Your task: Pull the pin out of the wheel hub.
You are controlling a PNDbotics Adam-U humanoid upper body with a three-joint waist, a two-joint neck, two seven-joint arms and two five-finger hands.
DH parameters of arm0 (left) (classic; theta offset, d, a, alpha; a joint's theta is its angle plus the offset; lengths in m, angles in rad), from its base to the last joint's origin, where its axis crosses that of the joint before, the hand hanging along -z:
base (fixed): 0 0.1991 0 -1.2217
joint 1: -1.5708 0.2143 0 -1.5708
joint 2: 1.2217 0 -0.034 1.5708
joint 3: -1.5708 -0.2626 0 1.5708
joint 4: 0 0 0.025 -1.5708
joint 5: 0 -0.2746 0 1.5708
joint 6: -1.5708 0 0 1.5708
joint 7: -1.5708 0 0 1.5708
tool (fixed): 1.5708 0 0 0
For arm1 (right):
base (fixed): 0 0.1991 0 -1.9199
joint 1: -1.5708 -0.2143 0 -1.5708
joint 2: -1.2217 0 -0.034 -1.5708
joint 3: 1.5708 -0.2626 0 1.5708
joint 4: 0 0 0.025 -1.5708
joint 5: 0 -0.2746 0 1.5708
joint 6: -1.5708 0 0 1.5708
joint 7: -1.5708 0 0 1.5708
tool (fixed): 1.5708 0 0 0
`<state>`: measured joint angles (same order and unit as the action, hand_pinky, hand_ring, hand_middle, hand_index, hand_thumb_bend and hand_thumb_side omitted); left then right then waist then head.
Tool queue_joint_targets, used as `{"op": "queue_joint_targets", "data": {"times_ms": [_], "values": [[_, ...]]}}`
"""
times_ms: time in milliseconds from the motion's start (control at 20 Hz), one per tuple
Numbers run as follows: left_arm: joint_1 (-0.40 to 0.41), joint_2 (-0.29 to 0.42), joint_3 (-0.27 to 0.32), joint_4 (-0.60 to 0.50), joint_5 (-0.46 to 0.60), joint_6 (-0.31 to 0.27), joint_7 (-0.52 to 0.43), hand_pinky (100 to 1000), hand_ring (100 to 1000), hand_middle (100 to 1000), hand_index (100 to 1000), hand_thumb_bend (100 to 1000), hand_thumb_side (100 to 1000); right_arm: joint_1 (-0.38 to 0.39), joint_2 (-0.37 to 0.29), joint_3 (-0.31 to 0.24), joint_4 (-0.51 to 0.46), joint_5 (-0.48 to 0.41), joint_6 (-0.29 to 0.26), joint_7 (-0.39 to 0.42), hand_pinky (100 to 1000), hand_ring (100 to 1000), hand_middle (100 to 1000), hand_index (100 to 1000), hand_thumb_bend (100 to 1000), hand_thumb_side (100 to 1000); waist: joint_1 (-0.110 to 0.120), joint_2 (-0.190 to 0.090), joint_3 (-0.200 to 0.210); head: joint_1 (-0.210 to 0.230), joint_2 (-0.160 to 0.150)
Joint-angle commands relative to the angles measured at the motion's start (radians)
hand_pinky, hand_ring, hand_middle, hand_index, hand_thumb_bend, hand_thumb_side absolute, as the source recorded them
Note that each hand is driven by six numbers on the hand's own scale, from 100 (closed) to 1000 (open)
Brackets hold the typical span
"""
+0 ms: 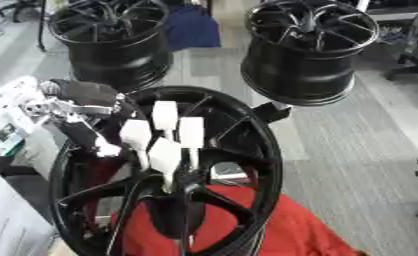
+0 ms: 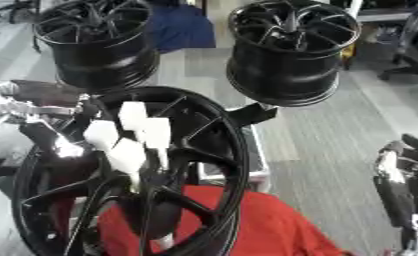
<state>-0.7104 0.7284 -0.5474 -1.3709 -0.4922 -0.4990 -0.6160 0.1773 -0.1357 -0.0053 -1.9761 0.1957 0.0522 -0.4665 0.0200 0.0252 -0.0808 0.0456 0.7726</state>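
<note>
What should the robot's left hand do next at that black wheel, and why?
Probably curl its fingers round a pin and draw back. The left hand already reaches in over the wheel hub, its fingers just left of the white pins; whether they already hold a pin cannot be made out.

Robot hand: blk, white fingertips.

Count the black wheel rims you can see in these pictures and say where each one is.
3. One rim stands nearest, low and left of centre, at the robot's left hand. One is far left. One is far right. Others may lie out of view.
</note>
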Motion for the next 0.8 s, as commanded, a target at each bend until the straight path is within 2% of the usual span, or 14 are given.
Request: {"op": "queue_joint_targets", "data": {"times_ms": [50, 200, 300, 350, 800], "values": [[-0.007, 0.018, 0.01, -0.019, 0.021, -0.288, -0.291, 492, 468, 587, 805, 177, 548, -0.005, -0.014, 0.001, -0.024, -0.002, -0.001, 0.002, 526, 594, 599, 798, 100, 500, -0.001, -0.008, 0.0, 0.001, -0.003], [-0.002, 0.021, 0.018, -0.027, 0.044, -0.276, -0.291, 480, 452, 554, 760, 141, 466, -0.005, -0.014, 0.002, -0.024, -0.002, -0.001, 0.001, 526, 594, 599, 798, 100, 500, -0.001, -0.008, 0.0, 0.0, -0.003], [0.0, 0.023, 0.025, -0.033, 0.065, -0.263, -0.291, 464, 430, 517, 718, 100, 340, -0.005, -0.014, 0.002, -0.024, -0.002, -0.001, 0.002, 526, 594, 599, 798, 100, 500, -0.001, -0.009, 0.001, 0.0, -0.003], [0.001, 0.025, 0.027, -0.037, 0.076, -0.257, -0.291, 460, 424, 507, 708, 100, 307, -0.005, -0.014, 0.002, -0.024, -0.002, -0.001, 0.002, 526, 594, 599, 798, 100, 500, -0.001, -0.009, 0.001, 0.0, -0.003], [-0.029, 0.063, 0.085, -0.109, 0.257, -0.178, -0.291, 452, 406, 485, 694, 100, 289, -0.003, -0.015, 0.001, -0.024, -0.002, 0.0, 0.001, 526, 594, 599, 798, 100, 500, -0.001, -0.012, 0.002, -0.002, -0.003]]}}
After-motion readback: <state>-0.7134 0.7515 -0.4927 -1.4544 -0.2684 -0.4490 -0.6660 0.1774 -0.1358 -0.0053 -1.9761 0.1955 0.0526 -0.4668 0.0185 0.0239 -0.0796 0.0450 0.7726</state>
